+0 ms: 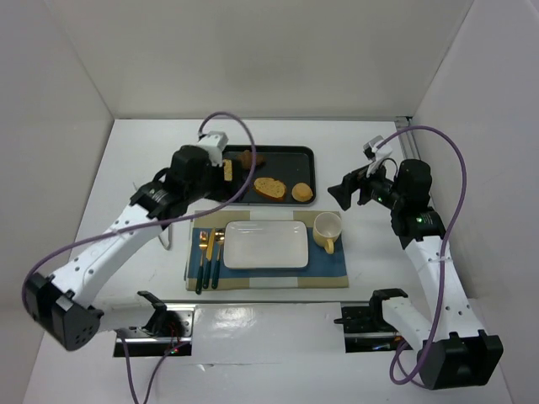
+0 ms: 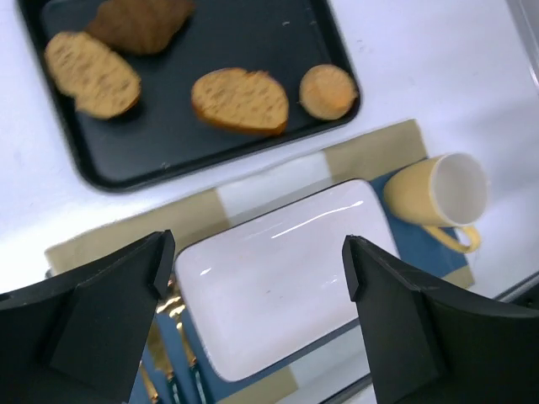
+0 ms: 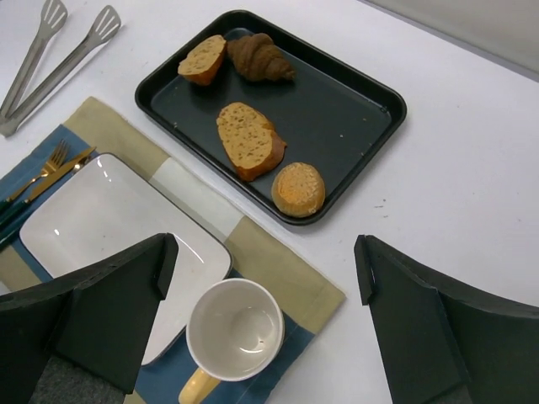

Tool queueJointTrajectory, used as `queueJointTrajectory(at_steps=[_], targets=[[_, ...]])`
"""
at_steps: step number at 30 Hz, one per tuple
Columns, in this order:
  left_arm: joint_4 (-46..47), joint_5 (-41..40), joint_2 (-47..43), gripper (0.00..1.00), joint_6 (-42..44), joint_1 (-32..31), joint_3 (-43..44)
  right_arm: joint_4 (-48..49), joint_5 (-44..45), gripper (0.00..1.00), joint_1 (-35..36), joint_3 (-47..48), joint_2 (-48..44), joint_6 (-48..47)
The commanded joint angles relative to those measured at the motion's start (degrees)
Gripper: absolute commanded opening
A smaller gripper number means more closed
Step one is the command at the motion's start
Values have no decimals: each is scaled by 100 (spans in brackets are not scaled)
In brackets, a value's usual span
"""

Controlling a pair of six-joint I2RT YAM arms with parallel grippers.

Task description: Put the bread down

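Observation:
The bread, a small round golden bun (image 1: pixel 302 193), lies in the near right corner of the black tray (image 1: pixel 290 156); it also shows in the left wrist view (image 2: pixel 328 91) and the right wrist view (image 3: pixel 298 188). The white rectangular plate (image 1: pixel 265 245) sits on the placemat in front of the tray. My left gripper (image 2: pixel 257 269) is open and empty above the plate's left end. My right gripper (image 3: pixel 265 273) is open and empty, held above the yellow cup (image 3: pixel 233 334), to the right of the tray.
An oval toasted slice (image 1: pixel 269 188), a dark croissant (image 1: pixel 248 157) and another slice (image 3: pixel 203 59) share the tray. The yellow cup (image 1: pixel 328 231) stands right of the plate. A gold fork and knife (image 1: pixel 208 252) lie left of it. Metal tongs (image 3: pixel 52 55) lie on the table.

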Motion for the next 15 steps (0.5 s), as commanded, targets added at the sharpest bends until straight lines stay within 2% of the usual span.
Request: queueJointTrajectory(at_steps=[1, 3, 7, 12, 13, 15], targets=[[170, -311, -593, 100, -222, 378, -1110, 314, -334, 100, -30, -20, -210, -275], [39, -618, -1086, 100, -450, 807, -1638, 314, -457, 100, -30, -153, -211, -495], [-111, -901, -1614, 100, -714, 1433, -2098, 95, -677, 100, -30, -92, 16, -566], [-305, -1437, -1782, 100, -715, 1961, -2310, 41, -810, 100, -30, -30, 79, -627], [-305, -1437, -1782, 100, -645, 2188, -2397, 41, -810, 100, -30, -30, 79, -627], [-305, -1437, -1545, 100, -583, 2260, -2459, -12, -862, 100, -30, 23, 79, -627]])
